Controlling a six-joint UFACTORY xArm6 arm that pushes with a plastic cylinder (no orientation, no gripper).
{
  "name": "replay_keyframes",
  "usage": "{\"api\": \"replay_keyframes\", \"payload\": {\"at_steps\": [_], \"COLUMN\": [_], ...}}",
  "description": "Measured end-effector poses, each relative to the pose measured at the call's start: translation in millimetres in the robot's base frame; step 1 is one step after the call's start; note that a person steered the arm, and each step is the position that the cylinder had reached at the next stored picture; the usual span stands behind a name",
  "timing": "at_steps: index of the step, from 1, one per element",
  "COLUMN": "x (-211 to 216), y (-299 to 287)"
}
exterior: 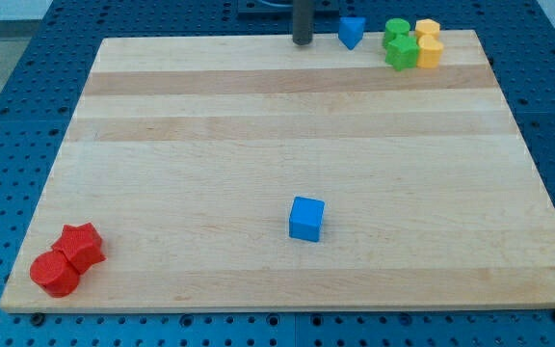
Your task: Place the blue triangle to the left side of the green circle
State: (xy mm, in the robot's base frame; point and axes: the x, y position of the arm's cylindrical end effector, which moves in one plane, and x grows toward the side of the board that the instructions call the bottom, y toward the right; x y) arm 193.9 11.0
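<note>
Two red blocks (66, 260) sat touching at the board's (258, 116) near left corner, well apart from my tip (303, 42); a blue cube (306, 218) lay far below it. My tip, a bare rod with no jaws, stood near the blue triangle (352, 32), to its left. Farther right clustered the green circle (397, 29), a green block (402, 52) and two yellow blocks (429, 43).

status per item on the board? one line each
my tip: at the view's top edge, left of the blue triangle, small gap, not touching
blue triangle: top edge, left of the green circle, apart from it
green circle: top right, touching the green block
green block: below the circle
two yellow blocks: stacked against the greens' right
blue cube: alone, lower centre
red star and red cylinder: touching, bottom left
</note>
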Motion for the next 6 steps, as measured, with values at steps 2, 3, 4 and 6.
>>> {"api": "replay_keyframes", "payload": {"at_steps": [2, 3, 4, 6], "x": [-1.6, -1.7, 3.1, 22.6], "y": [41.3, 63.5, 67.7, 95.7]}}
